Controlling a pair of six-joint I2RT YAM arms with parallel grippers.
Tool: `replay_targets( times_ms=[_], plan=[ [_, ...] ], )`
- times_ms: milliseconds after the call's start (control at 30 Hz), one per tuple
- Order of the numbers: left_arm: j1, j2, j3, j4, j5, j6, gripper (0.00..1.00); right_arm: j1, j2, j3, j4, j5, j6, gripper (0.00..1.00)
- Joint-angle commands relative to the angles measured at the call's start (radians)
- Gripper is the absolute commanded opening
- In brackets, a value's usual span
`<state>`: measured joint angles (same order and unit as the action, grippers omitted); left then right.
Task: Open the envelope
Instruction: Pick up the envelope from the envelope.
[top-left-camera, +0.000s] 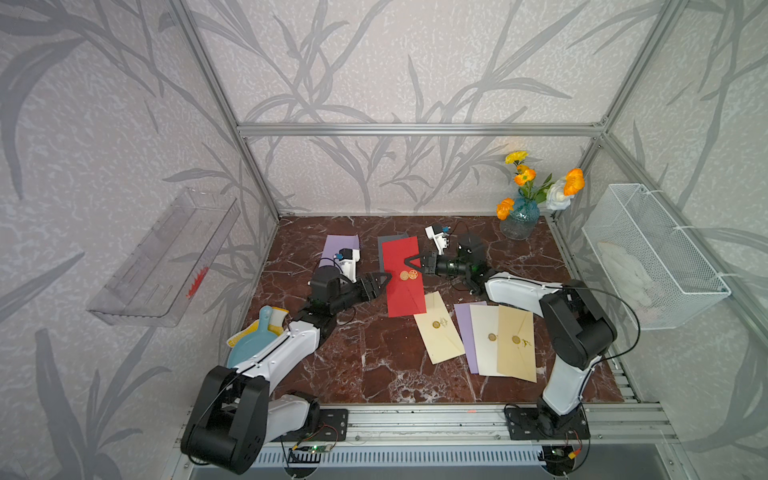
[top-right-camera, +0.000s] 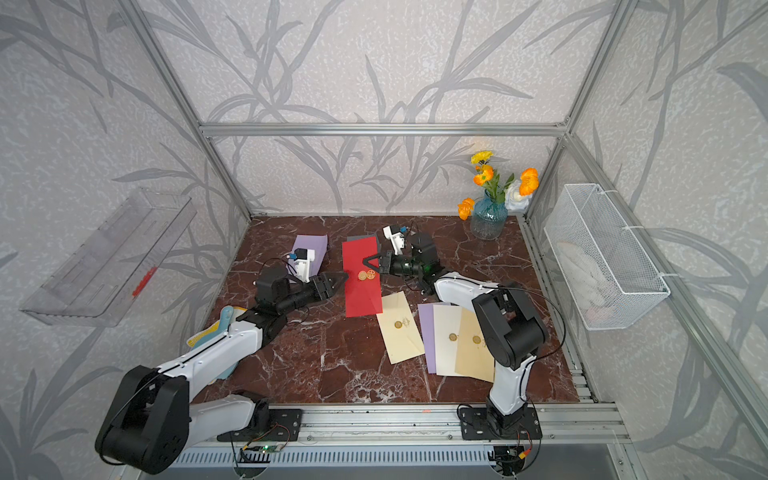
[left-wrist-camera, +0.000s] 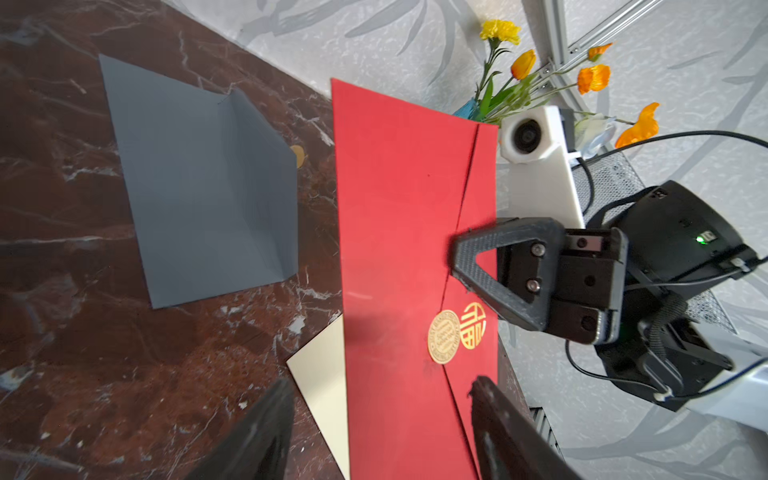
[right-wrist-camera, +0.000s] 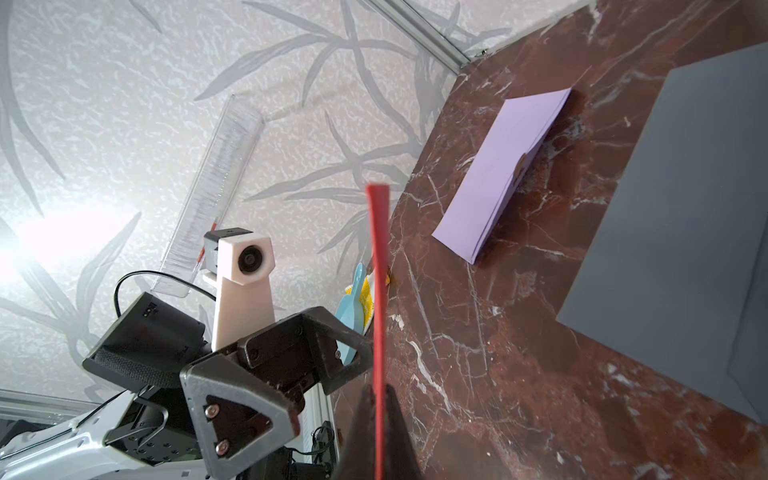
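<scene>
Plainly, the opening itself has not yet happened. The marble counter (top-left-camera: 374, 365) carries several envelopes, and the one in hand is the red envelope (top-left-camera: 405, 297), lying over the middle of the counter towards the back. The right wrist view shows it edge-on and lifted off the marble rather than flat on it.

The grey envelope (left-wrist-camera: 199, 187) beside it lies on the counter with its flap standing up. The cream envelopes (top-left-camera: 440, 332) nearer the front lie shut under their seals, so I judge the red one to be the present job.

The right pincer (top-left-camera: 409, 262) is clamped on the flap-side long edge of the red envelope, its jaws pressed together on the paper, and it carries the envelope's weight. The left pincer (top-left-camera: 384, 282) is at the opposite long edge, level with the seal. Its jaws stand well apart, with the envelope showing between them in the left wrist view, gripping nothing. I cannot tell whether either of its jaws touches the paper.

The red flap (left-wrist-camera: 482, 187) lies folded down flat against the body, its seam closed. The gold seal (left-wrist-camera: 444, 336) sits whole across the flap's point. So the holding is done. Left to do: catch the flap, break or peel the seal, and fold the flap back.
</scene>
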<state>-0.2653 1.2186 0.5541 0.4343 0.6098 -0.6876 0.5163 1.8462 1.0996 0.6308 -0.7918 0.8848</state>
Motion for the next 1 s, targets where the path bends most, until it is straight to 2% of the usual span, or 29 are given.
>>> replay_targets(
  times_ms=[0, 200, 433, 567, 667, 767, 967],
  plan=[
    [0.001, 0.017, -0.023, 0.083, 0.060, -0.013, 0.68, 0.012, 0.025, 0.028, 0.099, -0.033, 0.049, 0.00],
    [0.014, 0.002, -0.032, 0.064, 0.038, 0.006, 0.68, 0.022, 0.005, 0.033, 0.089, -0.044, 0.037, 0.00],
    [0.017, 0.035, -0.020, 0.142, 0.113, -0.026, 0.66, 0.036, 0.032, 0.052, 0.137, -0.078, 0.068, 0.00],
    [0.017, 0.079, -0.006, 0.221, 0.206, -0.072, 0.53, 0.047, 0.050, 0.072, 0.136, -0.089, 0.065, 0.00],
    [0.018, 0.084, -0.017, 0.279, 0.215, -0.098, 0.42, 0.047, 0.063, 0.087, 0.130, -0.104, 0.066, 0.00],
    [0.018, 0.075, -0.022, 0.294, 0.211, -0.099, 0.42, 0.048, 0.068, 0.088, 0.121, -0.116, 0.057, 0.00],
    [0.023, 0.040, -0.024, 0.295, 0.185, -0.095, 0.48, 0.047, 0.058, 0.072, 0.067, -0.140, 0.026, 0.00]
  ],
)
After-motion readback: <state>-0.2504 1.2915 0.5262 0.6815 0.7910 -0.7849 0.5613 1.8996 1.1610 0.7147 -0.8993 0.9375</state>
